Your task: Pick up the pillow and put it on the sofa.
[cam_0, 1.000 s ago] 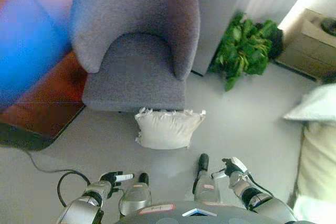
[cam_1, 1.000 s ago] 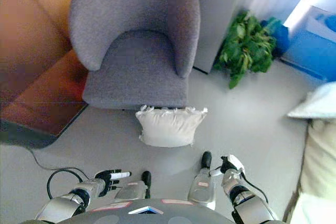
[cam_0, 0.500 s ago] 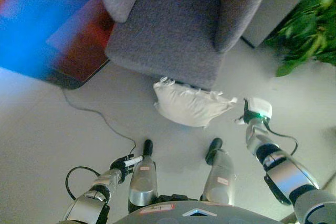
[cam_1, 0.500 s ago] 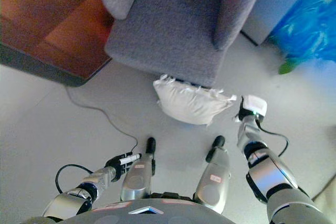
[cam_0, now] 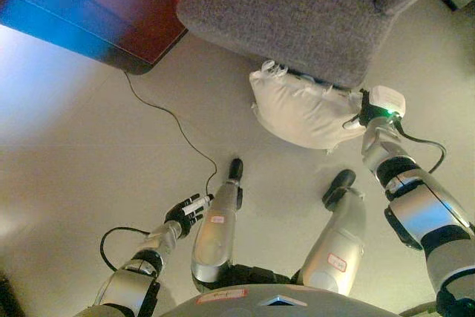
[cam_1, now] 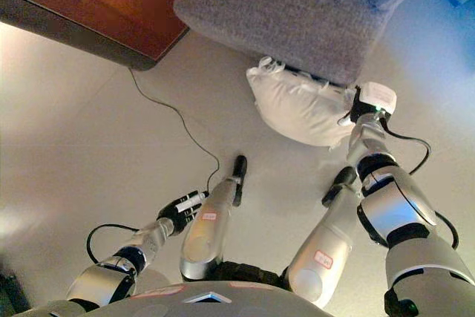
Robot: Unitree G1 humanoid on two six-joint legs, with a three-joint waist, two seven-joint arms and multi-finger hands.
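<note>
- Pillow [cam_0: 303,113]: white, lying on the pale floor [cam_0: 89,131], its far edge tucked against the lower front edge of the grey sofa [cam_0: 304,9].
- Right hand [cam_0: 365,113] is reached forward to the pillow's right end; its fingers are hidden behind the pillow edge, so open or closed cannot be told.
- Left hand [cam_0: 187,211] is held low at the lower left, fingers loosely extended, nothing held, well apart from the pillow.
- Open floor is seen left of the pillow and in front of it.
- A thin dark cord [cam_0: 174,120] is traced across the floor from a dark-edged reddish piece of furniture at upper left.
</note>
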